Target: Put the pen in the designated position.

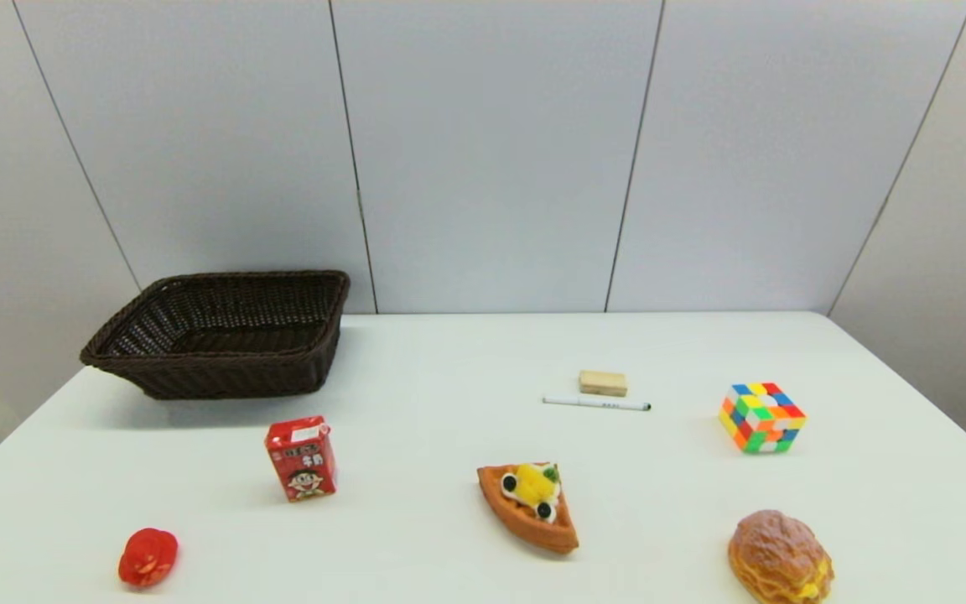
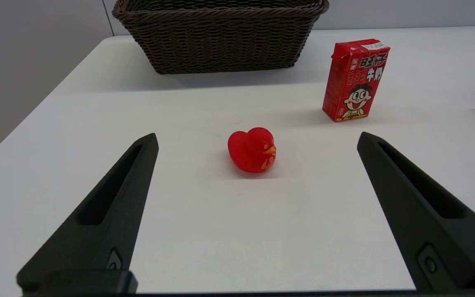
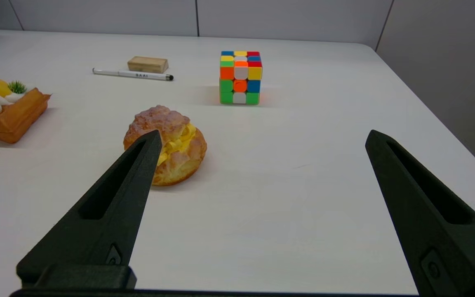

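The left end effector [image 2: 257, 138] hangs low over the near left part of the table [image 1: 449, 369] with its fingers spread wide, holding and touching nothing; a red toy duck [image 2: 252, 149] sits on the table between and beyond them. The right end effector [image 3: 262, 136] is likewise spread wide and empty over the near right part, with a cream puff [image 3: 165, 144] just past one finger. Neither arm shows in the head view. The pen [image 1: 596, 403] lies flat on the table right of centre, dark tip toward the Rubik's cube [image 1: 760, 417], with a small wooden block [image 1: 603, 382] just behind it, close but apart. A waffle slice [image 1: 531, 505] lies nearer the robot than the pen, a red milk carton [image 1: 302, 458] stands left of it, and a dark wicker basket [image 1: 223, 334] sits at the far left. The pen's print is too small to read.
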